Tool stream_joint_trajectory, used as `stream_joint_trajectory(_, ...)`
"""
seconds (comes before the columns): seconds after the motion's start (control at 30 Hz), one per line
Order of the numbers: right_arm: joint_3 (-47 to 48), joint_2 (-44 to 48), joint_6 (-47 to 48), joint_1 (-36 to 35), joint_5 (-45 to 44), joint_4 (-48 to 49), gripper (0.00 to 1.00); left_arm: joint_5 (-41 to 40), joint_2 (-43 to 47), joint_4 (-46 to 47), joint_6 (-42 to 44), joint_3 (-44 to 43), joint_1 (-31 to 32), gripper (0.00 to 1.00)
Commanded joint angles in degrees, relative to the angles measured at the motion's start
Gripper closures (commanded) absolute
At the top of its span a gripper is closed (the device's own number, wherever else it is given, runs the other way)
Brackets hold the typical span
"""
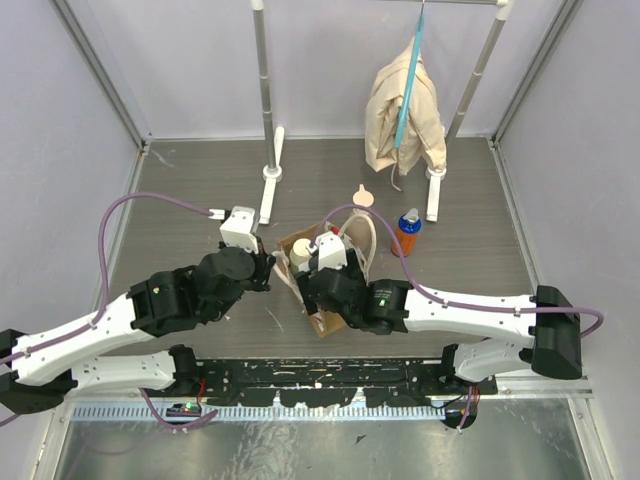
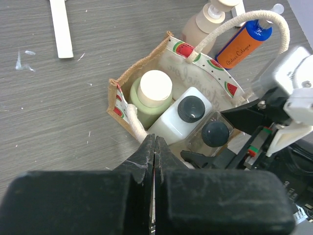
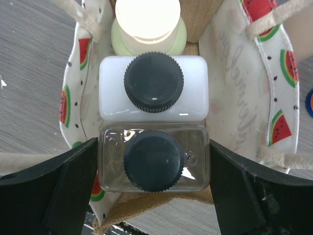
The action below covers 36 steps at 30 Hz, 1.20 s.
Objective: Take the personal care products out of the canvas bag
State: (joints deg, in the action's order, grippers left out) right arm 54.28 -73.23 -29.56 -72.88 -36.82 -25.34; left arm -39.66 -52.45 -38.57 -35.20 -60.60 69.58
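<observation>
Bag (image 1: 291,244) sits centre of the top view, three bottles (image 2: 182,117) inside. Left gripper (image 2: 155,145) has its jaws shut on the bag's handle. Right gripper (image 3: 154,164) has its jaws spread wide, flanking the clear bottle (image 3: 153,160); grip unclear.

Lab test cell: white walls (image 1: 60,120) enclosing grey table (image 1: 200,190).

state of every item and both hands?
Tan canvas bag with watermelon lining: upright, open.
Green cream-capped bottle: capped, in bag.
White dark-capped bottle: capped, in bag.
Clear dark-capped bottle: capped, in bag.
Blue orange-banded bottle: out, on table.
Beige pump-top bottle: out, behind bag.
Left hand: shut, on bag handle.
Right hand: open, straddling clear bottle.
</observation>
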Motion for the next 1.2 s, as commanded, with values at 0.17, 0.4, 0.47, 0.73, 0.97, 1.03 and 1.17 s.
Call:
stream_joint_trajectory(0.17,1.1,0.5,-2.9,0.1,0.0,-0.2,0.34,-1.1,1.8,1.0,-0.9,1.2,-0.1,0.94)
stream_joint_trajectory(0.4,10.8,6.0,1.8,0.0,-4.2,-3.8,0.53,-1.6,1.9,1.4,-0.9,1.2,-0.1,0.93)
stream_joint_trajectory(0.47,14.0,7.1,3.9,0.1,-5.8,-4.7,0.54,-1.8,1.9,1.6,-0.9,1.3,-0.1,0.93)
stream_joint_trajectory(0.73,23.8,12.4,11.1,0.1,-16.4,-6.5,0.54,-2.2,2.1,1.6,-0.8,1.4,-0.1,0.93)
stream_joint_trajectory(0.97,26.3,17.4,14.7,0.1,-24.3,-5.6,0.54,-2.9,2.4,1.8,-0.5,1.7,-0.1,0.92)
stream_joint_trajectory(1.03,26.5,18.0,15.2,0.1,-25.3,-5.5,0.54,-2.8,2.1,2.1,-0.3,1.7,-0.1,0.91)
stream_joint_trajectory(1.17,24.9,18.7,15.6,0.1,-28.6,-5.3,0.54,-2.4,1.0,2.7,-0.1,1.5,-0.1,0.91)
